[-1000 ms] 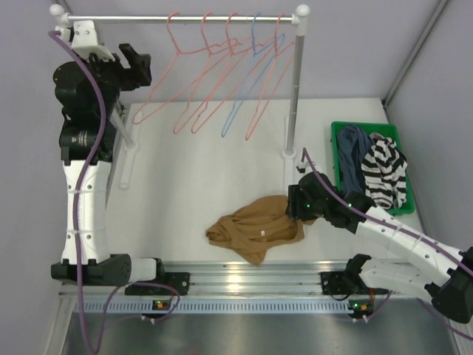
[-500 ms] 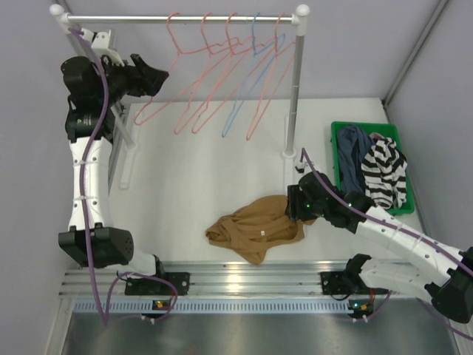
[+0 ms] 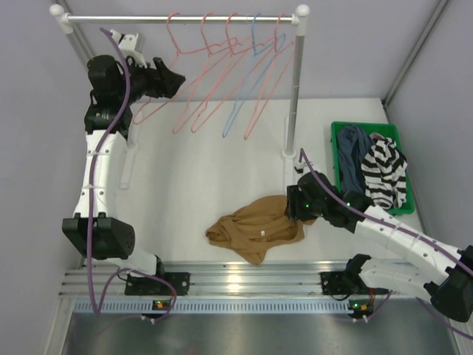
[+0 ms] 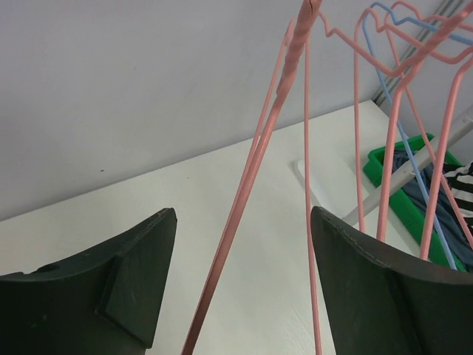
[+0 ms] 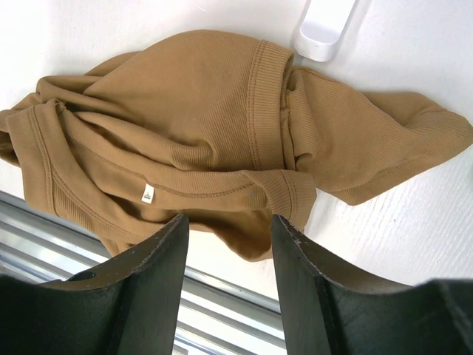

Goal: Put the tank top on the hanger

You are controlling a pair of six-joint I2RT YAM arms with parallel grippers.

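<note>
Left wrist view: my left pincer stands wide open, gripping nothing. The hanger runs slantwise through the gap between its fingers, touching neither. To take it cleanly I'd centre that wire, then close low on it, clear of the neighbouring hangers crowded just right of the pincer.

Right wrist view: my right pincer is about half open and empty. The tank top lies crumpled directly beneath and ahead of it, with the rack foot at its far edge.

Top view: the rack post rises just beyond the right pincer. I judge it could foul a lift. The green bin with the striped garment sits to its right.
</note>
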